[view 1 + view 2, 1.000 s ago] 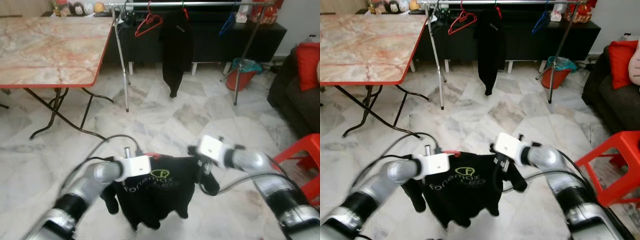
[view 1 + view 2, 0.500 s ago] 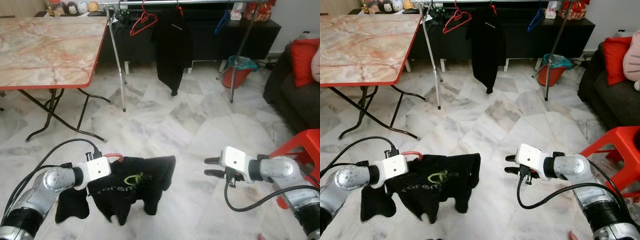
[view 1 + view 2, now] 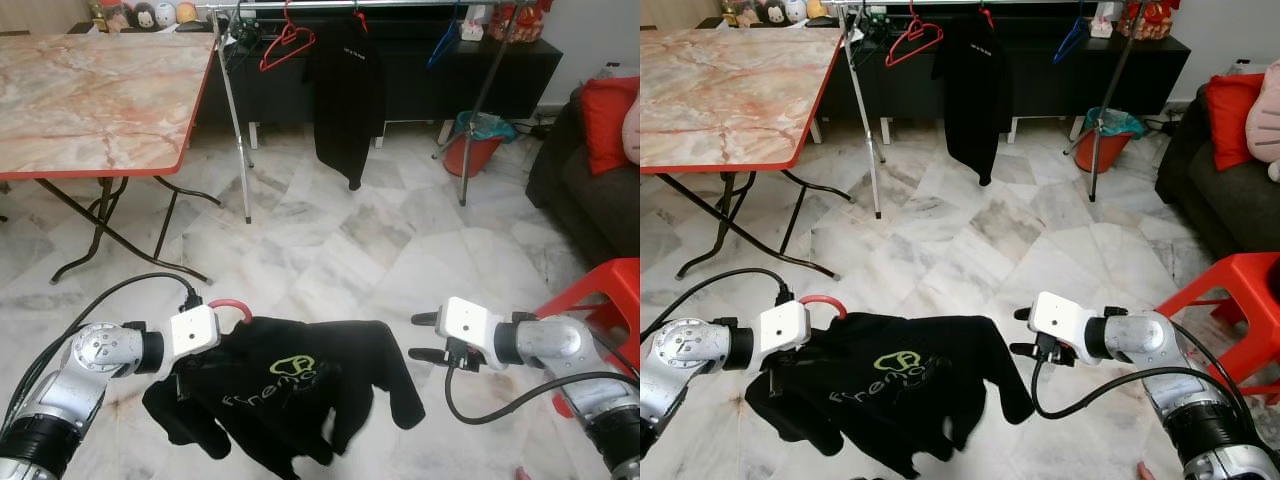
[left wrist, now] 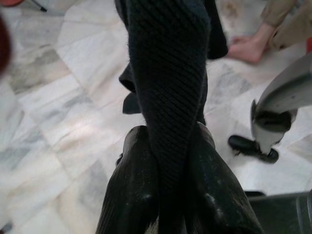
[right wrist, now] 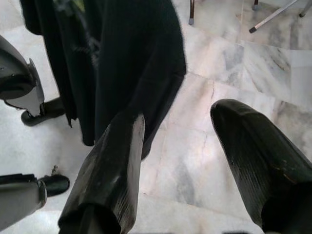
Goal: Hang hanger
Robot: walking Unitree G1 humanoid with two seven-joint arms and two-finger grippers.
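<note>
- Left wrist view: the left tool (image 4: 168, 161) has its two black fingers (image 4: 131, 195) pressed together on a fold of black knit fabric, so it is clamped on the shirt (image 3: 290, 395) that rides on the hanger.
- In the left eye view the hanger (image 3: 232, 307) shows as a red hook just beside the left tool's white housing, low and close to the robot, above the marble floor (image 3: 330, 250).
- The shirt droops in loose folds, one sleeve trailing toward the right tool (image 3: 425, 336); it looks light and soft and will likely swing and slide, so the stiff red hook seems the better place to grip.
- The right tool hovers just beside that sleeve, apart from it, fingers (image 5: 105, 170) spread wide and holding nothing.
- A red stool (image 3: 600, 300) stands at the robot's right, and the red-edged marble surface (image 3: 100, 90) at its left.
- Farthest off stands the rack (image 3: 350, 6), well apart from the robot, with a red hanger (image 3: 290, 45), a black garment (image 3: 347, 90) and a blue hanger (image 3: 447, 45) on its rail.
</note>
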